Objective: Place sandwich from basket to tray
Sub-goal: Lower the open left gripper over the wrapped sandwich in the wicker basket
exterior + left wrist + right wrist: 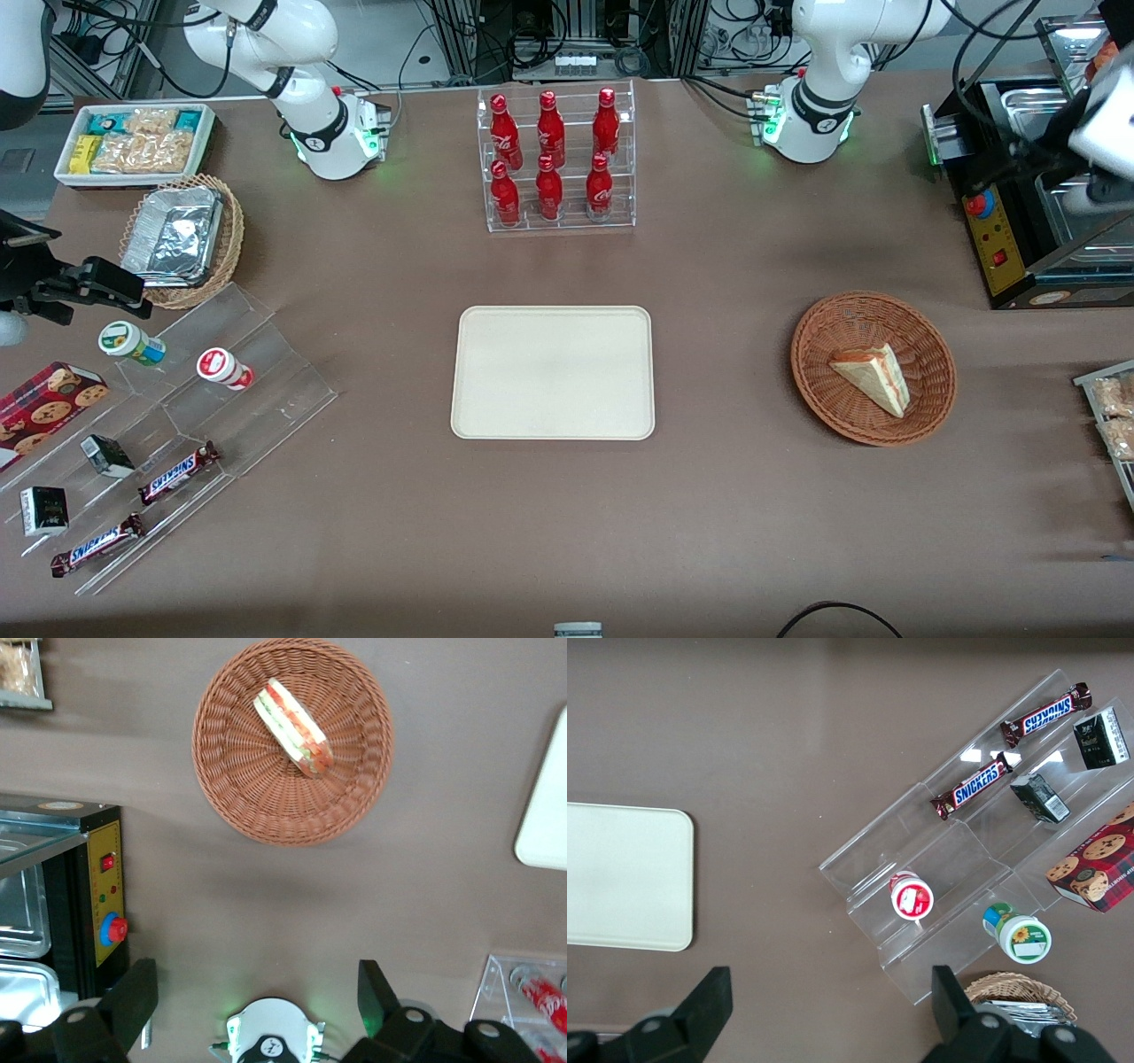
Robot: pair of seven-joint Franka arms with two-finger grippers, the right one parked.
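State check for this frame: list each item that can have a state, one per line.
sandwich: lying in the basket, not gripped
basket: holds only the sandwich
tray: nothing on it
gripper: open, high above the table, apart from the basket
bottle rack: six red bottles, upright
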